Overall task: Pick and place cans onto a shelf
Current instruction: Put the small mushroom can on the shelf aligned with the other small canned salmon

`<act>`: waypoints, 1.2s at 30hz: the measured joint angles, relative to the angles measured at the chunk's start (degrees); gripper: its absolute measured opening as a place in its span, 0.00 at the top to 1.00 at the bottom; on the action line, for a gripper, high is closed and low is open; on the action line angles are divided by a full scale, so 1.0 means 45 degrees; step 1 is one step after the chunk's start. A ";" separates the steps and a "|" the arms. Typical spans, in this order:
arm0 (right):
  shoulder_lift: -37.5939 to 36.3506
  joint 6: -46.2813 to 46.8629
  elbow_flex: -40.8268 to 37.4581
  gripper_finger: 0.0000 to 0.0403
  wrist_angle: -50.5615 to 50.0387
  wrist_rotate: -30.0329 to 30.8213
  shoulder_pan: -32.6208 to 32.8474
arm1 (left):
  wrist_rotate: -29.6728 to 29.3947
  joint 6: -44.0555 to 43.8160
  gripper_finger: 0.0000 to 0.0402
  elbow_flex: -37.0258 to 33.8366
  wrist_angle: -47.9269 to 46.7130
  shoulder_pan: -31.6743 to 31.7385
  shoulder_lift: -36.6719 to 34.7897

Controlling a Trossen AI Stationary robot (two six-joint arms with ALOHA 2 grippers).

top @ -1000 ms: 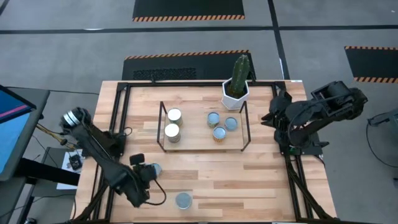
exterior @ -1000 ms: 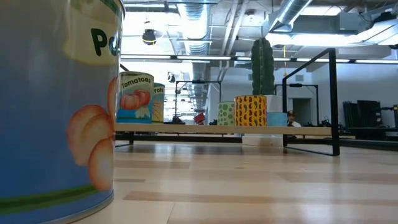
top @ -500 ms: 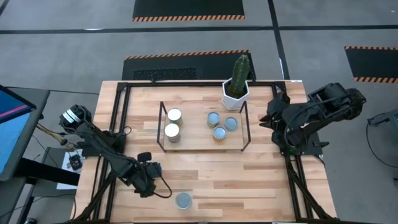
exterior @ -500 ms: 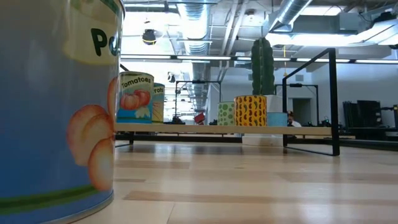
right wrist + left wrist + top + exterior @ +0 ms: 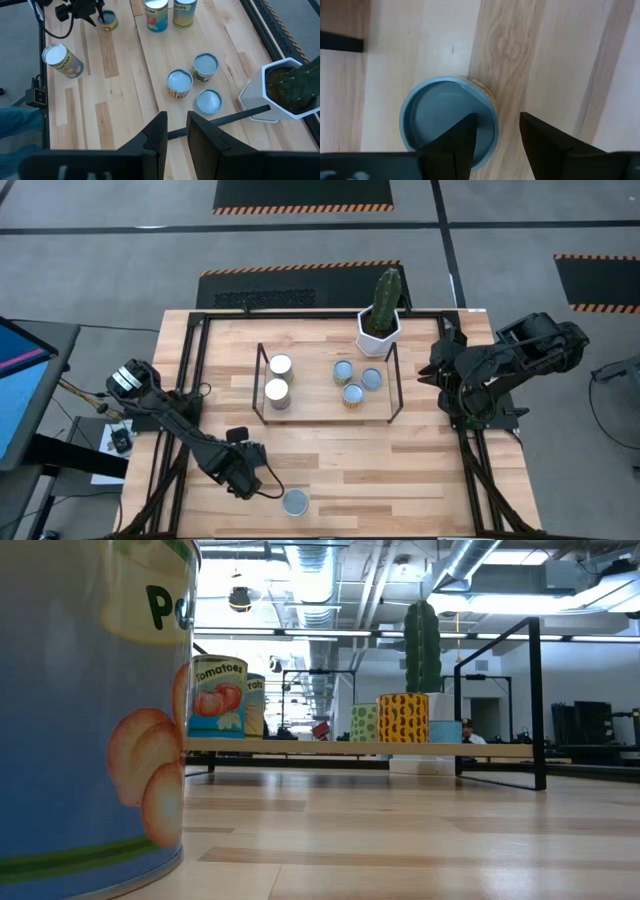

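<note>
The left arm has swung toward the frame's lower middle since the earlier high view, and its left gripper (image 5: 250, 477) now covers the blue-topped can (image 5: 448, 117) that showed beside it before. From above that can is hidden; the left wrist view shows its rim under slightly parted fingers (image 5: 456, 145) holding nothing. Another can (image 5: 295, 502) stands just right of it. The shelf (image 5: 326, 418) at centre carries five cans, the tomato can (image 5: 218, 696) among them. A huge cropped potato-label can (image 5: 90, 710) fills the low view's left. The right gripper (image 5: 437, 366) waits at right, fingers narrowly apart, empty.
</note>
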 joint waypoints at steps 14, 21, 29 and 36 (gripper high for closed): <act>-0.0005 -0.0021 0.0000 0.76 0.0000 -0.0009 0.0000 | 0.0549 -0.0487 1.00 0.2017 -0.0957 0.0715 -0.0177; -0.0007 -0.0286 0.0000 0.76 -0.0005 -0.0240 0.0000 | -0.0285 0.2252 1.00 0.6583 -0.2419 0.1390 -0.0419; -0.0010 -0.0437 0.0000 0.76 -0.0005 -0.0335 0.0000 | -0.1591 0.7785 1.00 0.7849 -0.0259 0.5431 -0.0365; -0.0107 -0.0369 0.0010 0.76 -0.0005 -0.0350 0.0000 | 0.0559 1.0327 1.00 0.8071 0.3513 0.7811 0.0984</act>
